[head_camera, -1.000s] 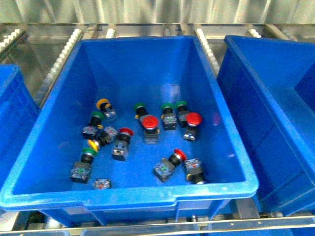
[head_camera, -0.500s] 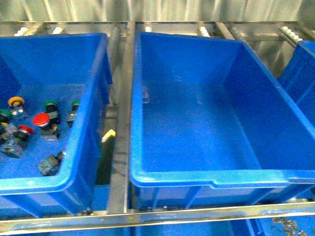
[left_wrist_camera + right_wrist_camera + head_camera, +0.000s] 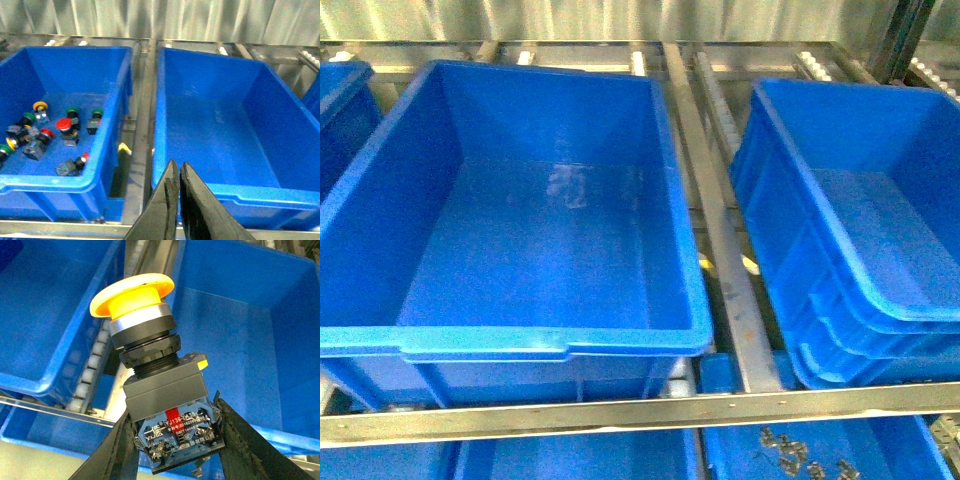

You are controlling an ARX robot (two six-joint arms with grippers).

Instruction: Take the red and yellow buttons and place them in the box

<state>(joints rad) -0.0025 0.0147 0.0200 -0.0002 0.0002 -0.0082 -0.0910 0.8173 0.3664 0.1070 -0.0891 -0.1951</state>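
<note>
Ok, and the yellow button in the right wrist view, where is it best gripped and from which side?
By the black blocky body, across its two flat opposite faces, coming from the terminal end opposite the cap. That is how the right gripper holds the yellow button now. The round cap and silver collar are curved and would likely slip.

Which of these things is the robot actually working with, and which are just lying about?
In the job: yellow button held by right gripper; red button waiting in its crate; empty blue box.
Lying about: green buttons; stacked crates; metal clips; left gripper, shut.
</note>
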